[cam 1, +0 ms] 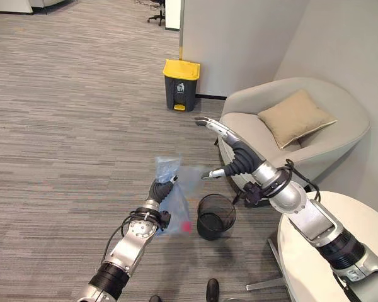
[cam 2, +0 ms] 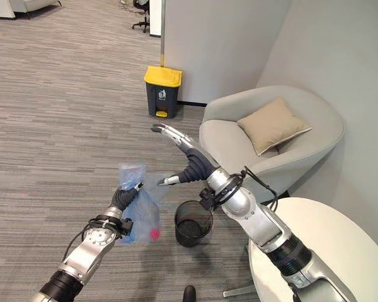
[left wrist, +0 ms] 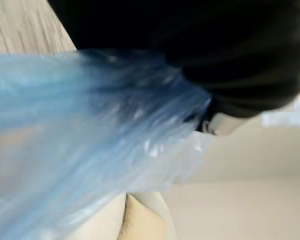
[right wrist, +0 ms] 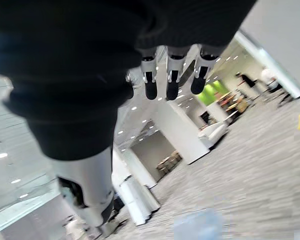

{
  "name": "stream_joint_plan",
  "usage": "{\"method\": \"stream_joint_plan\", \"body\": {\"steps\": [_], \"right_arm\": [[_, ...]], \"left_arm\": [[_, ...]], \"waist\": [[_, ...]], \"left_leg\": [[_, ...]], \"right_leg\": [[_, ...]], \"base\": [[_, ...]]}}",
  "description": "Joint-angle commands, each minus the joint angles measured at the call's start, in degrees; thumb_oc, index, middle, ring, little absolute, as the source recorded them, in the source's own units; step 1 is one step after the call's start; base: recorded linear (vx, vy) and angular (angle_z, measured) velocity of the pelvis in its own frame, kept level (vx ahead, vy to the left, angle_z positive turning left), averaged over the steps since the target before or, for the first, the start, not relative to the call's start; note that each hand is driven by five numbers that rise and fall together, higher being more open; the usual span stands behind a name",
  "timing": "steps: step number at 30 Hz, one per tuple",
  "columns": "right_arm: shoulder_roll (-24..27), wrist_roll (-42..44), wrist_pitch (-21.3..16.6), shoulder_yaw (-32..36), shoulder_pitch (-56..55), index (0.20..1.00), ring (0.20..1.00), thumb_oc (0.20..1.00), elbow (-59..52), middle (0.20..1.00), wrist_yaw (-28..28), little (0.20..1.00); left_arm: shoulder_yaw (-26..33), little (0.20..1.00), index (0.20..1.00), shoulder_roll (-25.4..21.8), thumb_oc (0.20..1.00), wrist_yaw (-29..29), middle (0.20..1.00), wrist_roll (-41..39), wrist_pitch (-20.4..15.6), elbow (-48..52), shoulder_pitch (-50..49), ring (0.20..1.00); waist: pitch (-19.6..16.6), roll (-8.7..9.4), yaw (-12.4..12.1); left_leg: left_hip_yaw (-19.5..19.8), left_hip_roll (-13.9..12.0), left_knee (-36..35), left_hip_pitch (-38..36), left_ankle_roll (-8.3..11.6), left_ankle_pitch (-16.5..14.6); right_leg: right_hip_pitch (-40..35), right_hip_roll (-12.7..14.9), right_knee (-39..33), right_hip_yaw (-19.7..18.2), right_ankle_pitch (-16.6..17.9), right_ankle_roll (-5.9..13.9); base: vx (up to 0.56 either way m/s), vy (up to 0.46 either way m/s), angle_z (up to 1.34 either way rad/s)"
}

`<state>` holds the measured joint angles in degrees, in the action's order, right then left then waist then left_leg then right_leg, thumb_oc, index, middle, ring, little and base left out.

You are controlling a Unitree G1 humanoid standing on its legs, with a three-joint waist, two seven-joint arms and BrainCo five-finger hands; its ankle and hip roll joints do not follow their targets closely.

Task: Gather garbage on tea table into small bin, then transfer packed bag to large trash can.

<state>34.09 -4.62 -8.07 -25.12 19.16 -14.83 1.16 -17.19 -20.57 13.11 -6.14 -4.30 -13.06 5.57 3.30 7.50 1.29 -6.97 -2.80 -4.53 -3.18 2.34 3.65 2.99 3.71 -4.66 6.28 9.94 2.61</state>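
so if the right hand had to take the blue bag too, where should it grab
Probably the bunched neck of the blue bag, just above the left hand that is shut on it, coming from the armchair side. The plastic gathers narrow there, while the body hangs loose below. The right hand is open.

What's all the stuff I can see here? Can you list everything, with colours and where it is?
Plastic bag: one, translucent blue with something red inside, hanging above the carpet from the left hand.
Small bin: one, black mesh, on the floor beside the bag.
Large trash can: one, dark grey with yellow lid, by the wall.
Armchair: one, light grey, in the corner.
Cushion: one, tan, on the armchair seat.
Table: one, round, white, near the right arm.
Left hand: closed on the bag's top.
Right hand: open, empty, raised above the small bin.
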Motion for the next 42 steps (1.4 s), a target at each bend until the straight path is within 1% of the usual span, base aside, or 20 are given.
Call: {"method": "stream_joint_plan", "body": {"steps": [1,3,4,8,9,11,13,20,22,27,28,29,30,32,36,38,39,40,41,42], "right_arm": [[1.3,-0.71,-2.07,5.1,-5.38,1.0,1.0,1.0,-0.82,1.0,0.74,1.0],[1.25,-0.99,-1.71,6.4,-7.97,1.0,1.0,1.0,-0.13,1.0,0.42,1.0],[0.39,-1.04,-0.85,8.82,-13.89,1.0,1.0,1.0,4.51,1.0,-0.12,1.0],[-1.84,-2.93,1.2,13.04,-22.52,1.0,1.0,1.0,13.35,1.0,-1.31,1.0],[-3.39,-2.79,2.05,14.29,-25.17,1.0,1.0,1.0,18.26,1.0,-1.58,1.0],[-3.8,-2.79,2.3,15.06,-26.22,1.0,1.0,1.0,19.97,1.0,-1.79,1.0],[-5.65,-1.18,2.63,17.6,-28.55,1.0,1.0,1.0,25.6,1.0,-2.04,1.0],[-6.81,-1.69,2.73,20.0,-30.48,1.0,1.0,1.0,29.4,1.0,-1.64,1.0],[-7.47,-1.1,2.77,20.39,-29.49,1.0,1.0,1.0,30.77,1.0,-0.73,1.0],[-7.48,-0.57,2.54,20.97,-27.99,1.0,1.0,1.0,32.78,1.0,1.07,1.0],[-7.45,0.1,2.59,21.36,-27.64,1.0,1.0,1.0,33.69,1.0,1.96,1.0],[-7.45,0.1,2.57,21.37,-27.61,1.0,1.0,1.0,33.72,1.0,1.97,1.0],[-7.53,0.24,2.66,21.44,-27.52,1.0,1.0,1.0,34.15,1.0,2.48,1.0],[-7.32,-0.09,3.0,21.29,-27.24,1.0,1.0,1.0,34.92,1.0,2.91,1.0],[-7.85,-0.4,3.71,20.53,-25.81,1.0,1.0,1.0,36.23,1.0,3.44,1.0],[-8.28,-0.97,4.08,20.11,-24.93,1.0,1.0,1.0,36.37,1.0,3.51,1.0],[-8.64,-1.55,4.35,19.66,-24.22,1.0,1.0,1.0,36.48,1.0,3.48,1.0],[-8.65,-1.55,4.35,19.66,-24.21,1.0,1.0,1.0,36.49,1.0,3.49,1.0],[-8.82,-1.62,4.48,19.25,-23.69,1.0,1.0,1.0,36.33,1.0,3.75,1.0],[-8.82,-1.62,4.48,19.25,-23.67,1.0,1.0,1.0,36.34,1.0,3.75,1.0]], "left_arm": [[3.05,0.2,0.2,-1.03,0.2,-1.46,0.2,-2.01,-3.97,1.07,0.73,0.2],[3.67,0.2,0.2,-1.14,0.2,-1.97,0.2,-2.57,-3.86,0.92,-0.52,0.2],[6.07,0.2,0.2,-1.19,0.2,-3.57,0.2,-4.68,-3.7,-0.51,-3.46,0.2],[10.08,0.2,0.2,-1.44,0.2,-7.33,0.2,-8.44,-3.07,-2.79,-8.93,0.2],[12.07,0.2,0.2,-1.46,0.2,-8.79,0.2,-9.89,-2.87,-4.14,-11.1,0.2],[12.89,0.2,0.2,-1.75,0.2,-9.58,0.2,-10.04,-2.66,-4.41,-12.22,0.2],[15.93,0.2,0.2,-2.3,0.2,-11.6,0.2,-10.21,-2.11,-6.27,-15.57,0.2],[20.03,0.2,0.2,0.19,0.2,-13.16,0.2,-14.81,-1.49,-9.04,-19.91,0.2],[21.04,0.2,0.2,1.27,0.2,-12.29,0.2,-17.35,-1.58,-10.38,-19.53,0.2],[21.26,0.2,0.2,0.83,0.2,-11.58,0.2,-16.15,-2.12,-10.21,-18.35,0.2],[20.62,0.2,0.2,0.16,0.2,-11.33,0.2,-14.91,-2.51,-9.95,-17.17,0.2],[20.61,0.2,0.2,0.16,0.2,-11.33,0.2,-14.91,-2.51,-9.95,-17.15,0.2],[20.28,0.2,0.2,0.1,0.2,-11.02,0.2,-14.73,-2.68,-9.55,-16.56,0.2],[19.83,0.2,0.2,0.02,0.2,-11.0,0.2,-14.49,-2.81,-9.53,-15.86,0.2],[18.9,0.2,0.2,0.2,0.2,-10.68,0.2,-14.33,-2.7,-10.35,-15.02,0.2],[18.76,0.2,0.2,0.31,0.2,-10.2,0.2,-14.58,-2.61,-9.69,-15.2,0.2],[18.9,0.2,0.2,-0.02,0.2,-9.97,0.2,-14.23,-2.62,-9.26,-15.02,0.2],[18.91,0.2,0.2,-0.02,0.2,-9.97,0.2,-14.23,-2.61,-9.25,-15.01,0.2],[18.34,0.2,0.2,-1.08,0.2,-9.55,0.2,-13.71,-2.82,-8.99,-13.95,0.2],[18.33,0.2,0.2,-1.09,0.2,-9.55,0.2,-13.71,-2.83,-9.01,-13.93,0.2]], "waist": [[-0.95,-0.87,0.76],[-1.08,-0.94,0.76],[-0.88,-1.28,1.01],[-0.55,-2.07,1.47],[-0.35,-2.45,1.54],[-0.27,-2.6,1.62],[0.32,-3.26,1.6],[1.36,-3.84,1.11],[3.0,-3.81,0.64],[4.94,-3.6,0.13],[5.59,-3.47,0.21],[5.55,-3.5,0.24],[5.61,-3.53,0.43],[5.58,-3.64,0.66],[5.34,-3.45,0.31],[5.58,-3.72,-0.37],[6.06,-4.18,-0.73],[6.04,-4.14,-0.77],[6.86,-4.59,-0.38],[6.81,-4.53,-0.45]], "left_leg": [[0.4,0.95,-0.08,1.12,-0.51,-5.02],[0.38,0.94,-0.09,1.09,-0.52,-5.04],[0.31,0.94,-0.05,1.14,-0.54,-4.99],[0.34,1.05,-0.02,1.12,-0.59,-4.91],[0.49,1.13,0.07,1.24,-0.58,-4.79],[0.54,1.17,0.09,1.25,-0.58,-4.79],[0.72,1.21,0.26,1.41,-0.56,-4.64],[1.59,1.23,1.68,2.25,-0.6,-4.93],[2.35,1.21,5.23,4.85,-0.41,-5.4],[2.31,1.2,10.76,9.98,0.82,-5.94],[-0.27,0.27,12.96,11.76,1.09,-5.99],[-0.22,0.24,13.15,11.93,1.1,-6.07],[-2.34,-0.52,13.52,12.09,1.07,-6.4],[-5.25,-1.68,14.02,11.62,0.59,-7.42],[-5.22,-1.19,14.62,12.01,-0.39,-8.6],[-4.32,-0.01,14.36,11.85,-1.61,-9.57],[-4.14,1.02,14.14,11.27,-2.87,-10.51],[-4.2,1.06,14.13,11.3,-2.9,-10.52],[-3.42,2.14,13.75,10.61,-3.8,-10.85],[-3.51,2.18,13.74,10.67,-3.82,-10.85]], "right_leg": [[-4.33,-0.43,2.35,-0.11,-10.69,3.96],[-4.36,-0.42,2.34,-0.09,-10.72,3.97],[-4.3,-0.34,2.45,-0.02,-10.77,4.0],[-4.37,-0.25,2.65,0.19,-11.08,3.9],[-4.29,-0.21,2.8,0.34,-11.2,3.82],[-4.33,-0.19,2.82,0.42,-11.29,3.78],[-4.29,-0.18,3.0,0.58,-11.56,3.55],[-4.18,-0.2,3.74,0.88,-12.42,3.07],[-3.38,0.07,4.47,1.09,-12.66,2.66],[-2.09,1.01,4.75,3.52,-12.71,2.17],[-1.89,1.98,4.76,5.6,-12.6,2.18],[-1.82,1.96,4.76,5.64,-12.59,2.17],[-1.75,2.4,4.65,6.85,-12.56,2.26],[-2.01,2.93,4.57,8.54,-12.72,2.47],[-2.55,4.23,5.95,9.26,-13.39,3.16],[-1.74,5.72,9.25,8.79,-14.21,3.66],[0.5,7.91,14.69,8.07,-13.79,4.24],[0.63,7.97,14.85,7.99,-13.87,4.26],[3.49,8.44,20.74,5.9,-12.66,4.67],[3.69,8.51,20.94,5.78,-12.75,4.7]], "base": [[0.0,0.0,0.0],[0.0,0.0,0.0],[0.0,0.0,0.0],[0.0,0.0,0.0],[0.0,0.0,0.0],[0.0,0.0,0.0],[0.0,0.0,0.0],[-0.01,-0.021,0.02],[-0.09,-0.043,0.13],[-0.1,-0.013,0.37],[-0.05,0.015,0.56],[-0.05,0.033,0.64],[0.01,0.039,0.74],[0.06,0.068,0.63],[0.11,0.112,0.45],[0.14,0.262,0.03],[0.12,0.238,0.02],[0.14,0.27,-0.01],[0.08,0.128,0.01],[0.18,0.202,0.13]]}}
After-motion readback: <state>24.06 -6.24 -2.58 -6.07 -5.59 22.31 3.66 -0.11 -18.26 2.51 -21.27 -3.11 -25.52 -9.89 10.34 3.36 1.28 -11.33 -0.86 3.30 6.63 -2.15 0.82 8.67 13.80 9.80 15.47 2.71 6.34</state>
